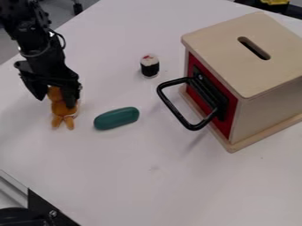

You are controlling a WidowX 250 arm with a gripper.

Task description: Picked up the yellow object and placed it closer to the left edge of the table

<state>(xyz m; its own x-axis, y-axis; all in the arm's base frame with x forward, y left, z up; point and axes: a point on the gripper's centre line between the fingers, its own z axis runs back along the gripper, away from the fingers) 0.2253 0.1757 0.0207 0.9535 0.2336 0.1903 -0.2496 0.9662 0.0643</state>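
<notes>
"Where is the yellow thing sitting relative to your gripper?"

"The small orange-yellow soft toy figure with two stubby legs is sitting right at the lower end of my black two-finger gripper. Part of my gripper is covering its upper body, and its legs are poking out below, pointing toward the bottom of the view."

"Are you gripping it?"

"I cannot tell whether I am gripping it or just surrounding it."

"How are you holding your arm?"

"My black jointed robot arm is hanging in from the upper left corner, and my gripper is pointing down at the white table."

"And what is lying beside the toy?"

"A dark green, smooth, rounded oblong is lying near it, on the side toward the pale wooden box."
</notes>
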